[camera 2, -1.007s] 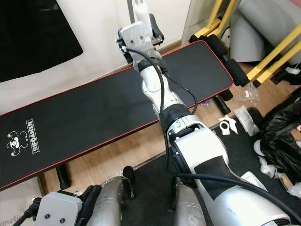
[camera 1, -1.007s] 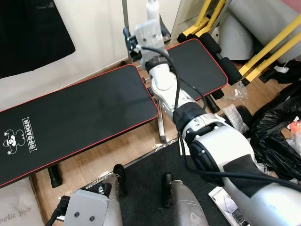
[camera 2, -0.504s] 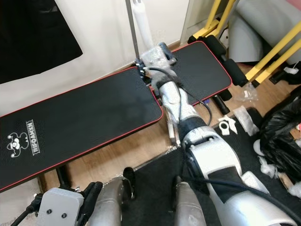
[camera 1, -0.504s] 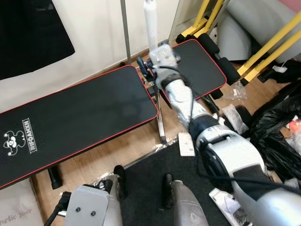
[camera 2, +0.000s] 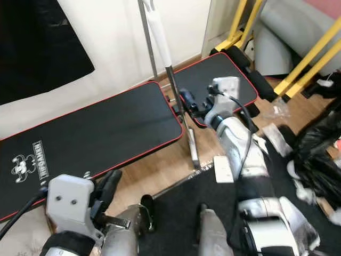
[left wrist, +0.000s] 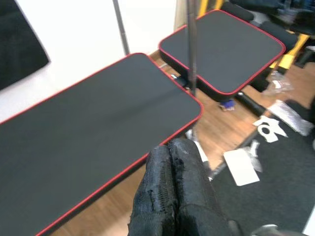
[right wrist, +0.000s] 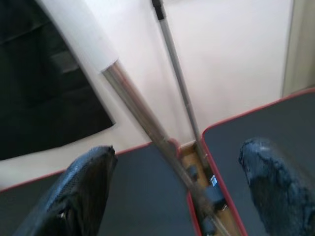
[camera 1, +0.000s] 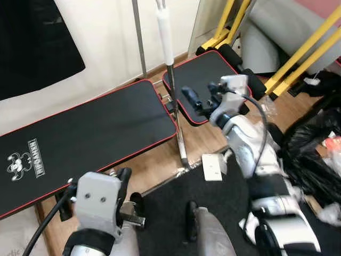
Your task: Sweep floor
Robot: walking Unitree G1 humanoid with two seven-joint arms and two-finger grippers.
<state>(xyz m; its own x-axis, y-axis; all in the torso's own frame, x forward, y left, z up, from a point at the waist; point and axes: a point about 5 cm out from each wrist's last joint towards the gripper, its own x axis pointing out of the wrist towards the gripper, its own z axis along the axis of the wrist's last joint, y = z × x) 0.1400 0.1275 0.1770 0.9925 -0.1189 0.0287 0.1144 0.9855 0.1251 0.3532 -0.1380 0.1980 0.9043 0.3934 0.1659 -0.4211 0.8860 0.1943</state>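
The broom handle (camera 1: 169, 69) is standing almost upright, leaning slightly, its white grip above and bare metal shaft running down into the gap between the two black padded benches (camera 1: 96, 133). The right hand (camera 1: 198, 101) is drawing away from it with fingers spread wide, the shaft lying between them in the right wrist view without touching. The left hand (left wrist: 170, 191) is hovering low over the wooden floor (camera 1: 160, 165), fingers pressed together, gripping nothing.

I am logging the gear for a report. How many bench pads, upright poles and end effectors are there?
Bench pads: 2, long pad and short pad
Poles: 2, white-grip pole and thin pole
End effectors: 2, left end effector and right end effector
Total: 6
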